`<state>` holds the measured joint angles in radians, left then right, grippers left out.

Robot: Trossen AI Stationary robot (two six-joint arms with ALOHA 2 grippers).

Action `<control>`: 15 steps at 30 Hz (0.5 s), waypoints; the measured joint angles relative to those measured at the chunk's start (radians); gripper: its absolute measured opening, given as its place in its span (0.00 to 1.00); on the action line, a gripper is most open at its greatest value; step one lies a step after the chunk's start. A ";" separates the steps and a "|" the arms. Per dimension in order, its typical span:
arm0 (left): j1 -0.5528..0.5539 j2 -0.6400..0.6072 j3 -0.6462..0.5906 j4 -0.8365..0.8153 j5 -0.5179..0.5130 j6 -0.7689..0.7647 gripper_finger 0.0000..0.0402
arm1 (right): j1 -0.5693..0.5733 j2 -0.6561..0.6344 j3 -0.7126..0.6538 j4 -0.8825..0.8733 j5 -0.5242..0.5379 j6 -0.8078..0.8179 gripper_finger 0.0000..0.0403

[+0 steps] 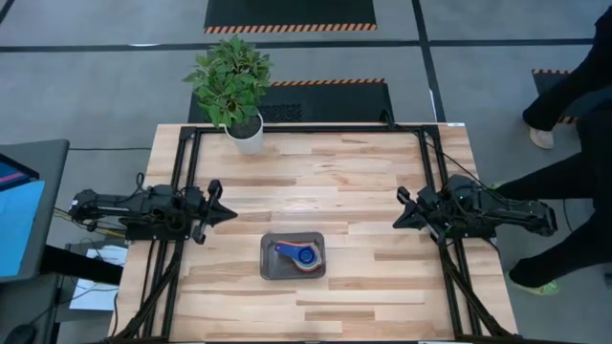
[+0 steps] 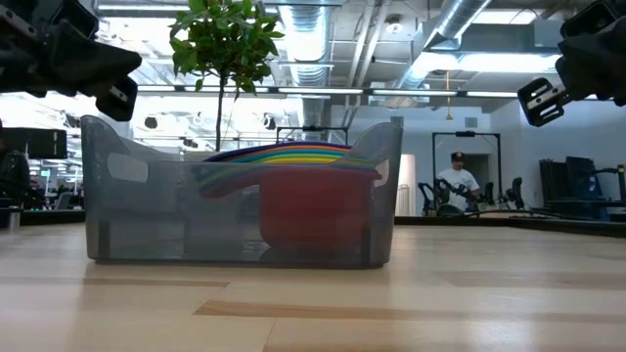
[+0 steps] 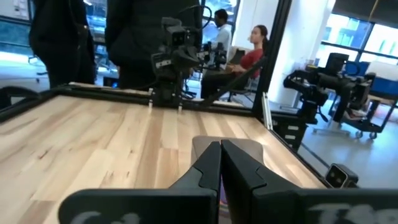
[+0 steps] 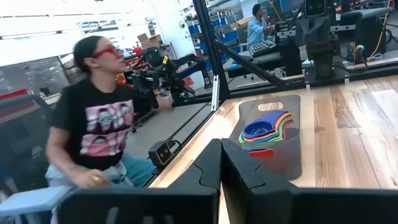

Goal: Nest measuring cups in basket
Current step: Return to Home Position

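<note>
Nested in basket, measuring cups: likely light, stiff, slick; best gripped at basket rim. Left tool, right tool closed, empty.

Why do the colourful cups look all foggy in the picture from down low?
Low view: the measuring cups sit inside the basket, seen through its cloudy grey wall, with bright ceiling lights behind. High view: even light, the cups show plainly; the left gripper and right gripper wait at the sides.

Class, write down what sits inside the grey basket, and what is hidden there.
Nested measuring cups lie inside the basket, a dark blue cup uppermost, coloured rims fanned beneath, the red cup lowest. The lower bowls' insides are covered.
</note>
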<state>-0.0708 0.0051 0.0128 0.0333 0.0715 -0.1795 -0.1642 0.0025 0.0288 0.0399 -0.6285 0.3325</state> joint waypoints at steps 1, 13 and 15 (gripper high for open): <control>0.000 0.000 0.000 -0.002 -0.004 0.000 0.00 | 0.000 0.000 0.000 0.000 0.000 0.000 0.07; 0.000 0.000 0.000 -0.002 -0.007 0.000 0.00 | 0.000 0.000 0.000 -0.002 0.000 0.000 0.09; 0.000 0.000 0.000 -0.002 -0.007 0.000 0.00 | 0.000 0.000 0.000 -0.002 0.000 0.000 0.09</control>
<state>-0.0704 0.0051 0.0124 0.0315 0.0643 -0.1795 -0.1642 0.0025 0.0288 0.0383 -0.6285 0.3325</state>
